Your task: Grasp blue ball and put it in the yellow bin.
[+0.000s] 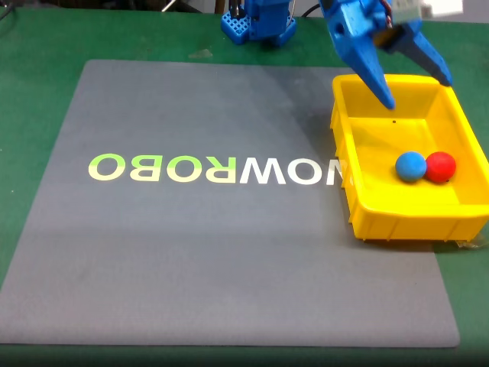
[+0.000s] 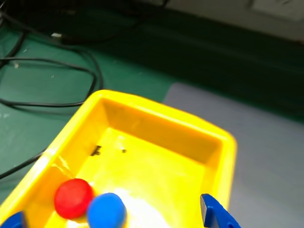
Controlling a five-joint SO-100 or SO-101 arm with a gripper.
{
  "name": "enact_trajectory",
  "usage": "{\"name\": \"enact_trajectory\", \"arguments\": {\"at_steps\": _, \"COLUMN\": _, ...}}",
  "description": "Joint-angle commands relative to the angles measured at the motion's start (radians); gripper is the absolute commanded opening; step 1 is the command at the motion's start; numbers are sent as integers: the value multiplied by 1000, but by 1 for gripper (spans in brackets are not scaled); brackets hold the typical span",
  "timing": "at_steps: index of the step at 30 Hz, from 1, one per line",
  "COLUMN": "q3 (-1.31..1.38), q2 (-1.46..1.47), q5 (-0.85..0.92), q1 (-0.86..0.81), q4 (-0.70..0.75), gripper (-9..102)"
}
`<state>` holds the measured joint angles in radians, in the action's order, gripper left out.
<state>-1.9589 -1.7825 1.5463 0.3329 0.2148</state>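
Note:
The blue ball (image 1: 410, 166) lies on the floor of the yellow bin (image 1: 351, 122), touching a red ball (image 1: 440, 166) on its right in the fixed view. My blue gripper (image 1: 416, 89) hangs open above the bin's far end, with nothing between its fingers. In the wrist view the blue ball (image 2: 106, 210) and the red ball (image 2: 73, 198) rest side by side at the near end of the yellow bin (image 2: 156, 114). One blue fingertip (image 2: 216, 213) pokes in at the bottom edge and another at the bottom left corner.
The bin stands on the right edge of a grey mat (image 1: 191, 252) printed with large letters, on a green table (image 1: 38, 61). The arm's blue base (image 1: 258, 23) is at the back. Black cables (image 2: 52, 80) lie on the green surface beyond the bin.

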Motion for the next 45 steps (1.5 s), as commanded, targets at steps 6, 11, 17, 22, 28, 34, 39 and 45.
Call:
{"name": "enact_trajectory", "arguments": {"at_steps": 6, "q3": -425, "q2": -500, "q5": 94, "q1": -175, "q4": 8, "gripper": 6}}
{"name": "enact_trajectory", "arguments": {"at_steps": 11, "q3": -746, "q2": -753, "q5": 120, "q1": -201, "q4": 20, "gripper": 0}}
{"name": "enact_trajectory", "arguments": {"at_steps": 17, "q3": -1069, "q2": -1031, "q5": 115, "q1": -215, "q4": 97, "gripper": 0}}
{"name": "enact_trajectory", "arguments": {"at_steps": 22, "q3": -1141, "q2": -1244, "q5": 86, "q1": -230, "q4": 397, "gripper": 0}}
{"name": "enact_trajectory", "arguments": {"at_steps": 28, "q3": -1143, "q2": -1373, "q5": 63, "q1": -229, "q4": 687, "gripper": 0}}
{"name": "enact_trajectory", "arguments": {"at_steps": 34, "q3": -1143, "q2": -1488, "q5": 67, "q1": -224, "q4": 950, "gripper": 0}}
{"name": "enact_trajectory", "arguments": {"at_steps": 39, "q3": -1143, "q2": -1545, "q5": 69, "q1": -221, "q4": 1089, "gripper": 0}}
{"name": "enact_trajectory", "arguments": {"at_steps": 45, "q3": -1143, "q2": -1545, "q5": 130, "q1": -262, "q4": 1140, "gripper": 0}}
